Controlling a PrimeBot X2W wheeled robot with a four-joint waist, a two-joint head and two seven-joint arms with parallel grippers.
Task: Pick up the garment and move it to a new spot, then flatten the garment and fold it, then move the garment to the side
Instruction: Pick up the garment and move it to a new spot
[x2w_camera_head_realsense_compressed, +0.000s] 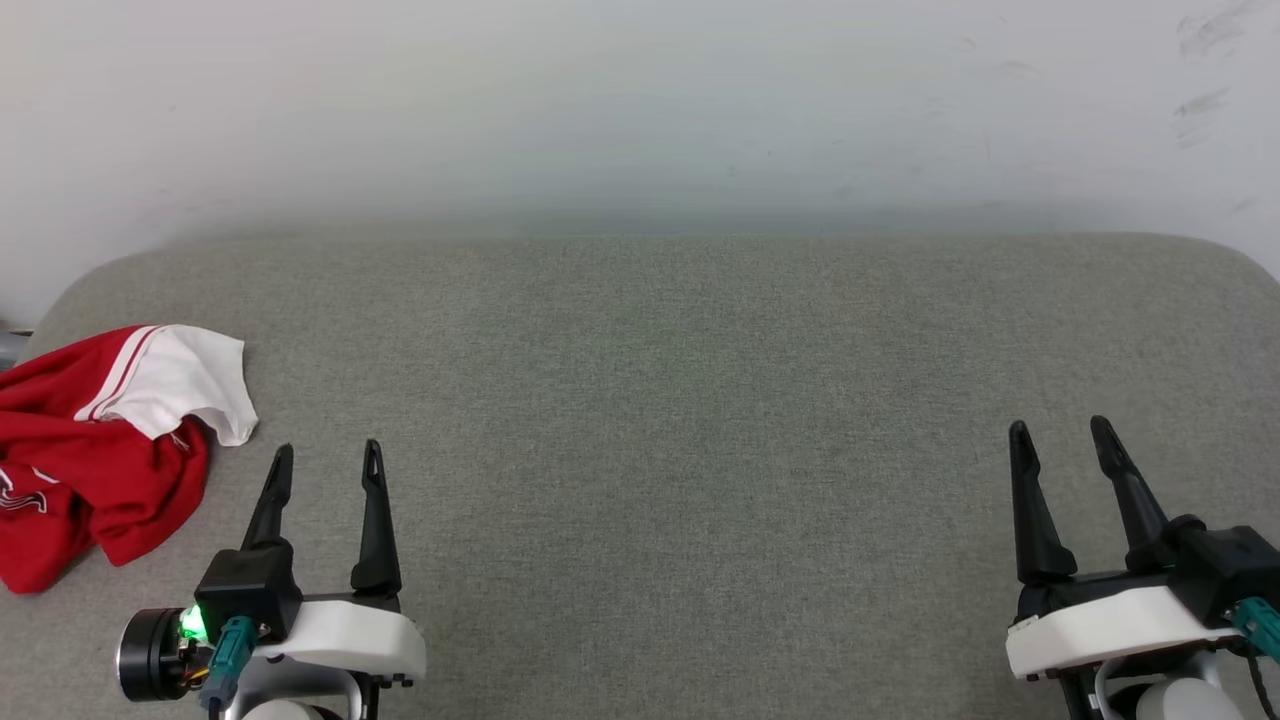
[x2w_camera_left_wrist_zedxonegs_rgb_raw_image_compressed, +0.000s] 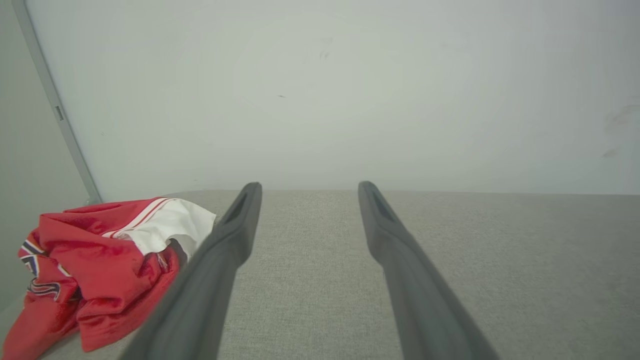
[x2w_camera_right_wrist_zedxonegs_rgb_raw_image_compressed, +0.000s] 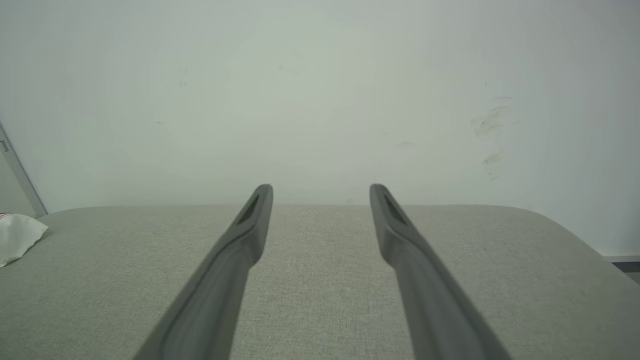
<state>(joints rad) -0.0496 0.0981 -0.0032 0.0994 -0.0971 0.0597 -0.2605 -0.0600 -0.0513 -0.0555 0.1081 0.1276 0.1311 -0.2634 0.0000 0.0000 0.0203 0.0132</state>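
While fingers (x2w_camera_head_realsense_compressed: 377, 530) gape, left gripper (x2w_camera_head_realsense_compressed: 328, 448) hovers near garment (x2w_camera_head_realsense_compressed: 120, 480).

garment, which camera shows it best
The left wrist view: the garment is largest there, a crumpled red heap with white sleeve, striped trim and print showing, though a finger of the left gripper hides one edge. The head view has the garment smaller, cut by the frame's left edge. The right wrist view catches a white sleeve tip.
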